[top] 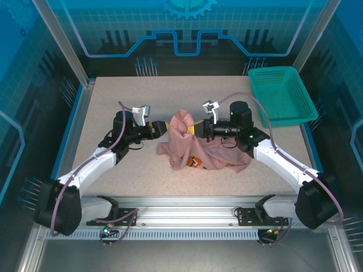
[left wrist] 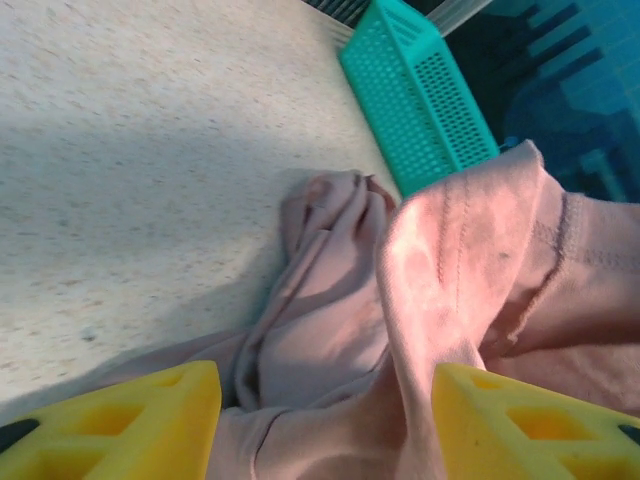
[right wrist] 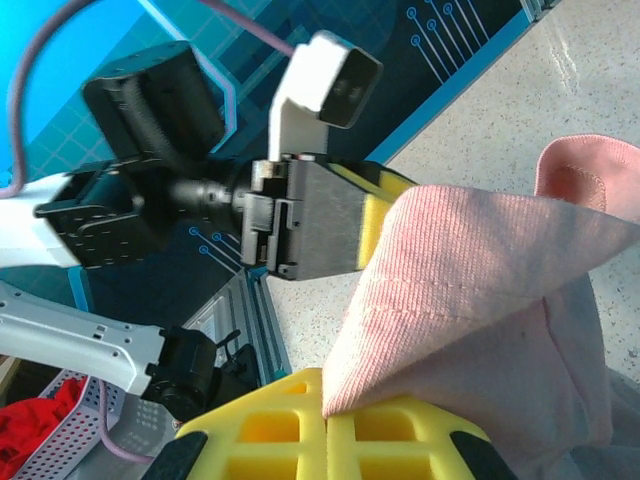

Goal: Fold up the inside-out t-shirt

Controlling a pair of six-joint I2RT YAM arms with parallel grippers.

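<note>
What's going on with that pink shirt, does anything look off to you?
The t-shirt lies crumpled in a heap mid-table, not flat, with one part pulled up into a peak. The right gripper is shut on that raised cloth. The left gripper stands open with a fold between its fingers. Nothing looks torn or spilled.

We note left arm (top: 93, 164), right arm (top: 283, 164): white link shells, black joint housings. Purple-grey cable (top: 269, 127) loops along each. White camera block (right wrist: 325, 80) sits above fingers (left wrist: 120, 425); these yellow, blocky, hollow-celled. Black ribbed motor (right wrist: 150, 95) behind them. Green light (top: 250, 136) on right wrist.
</note>
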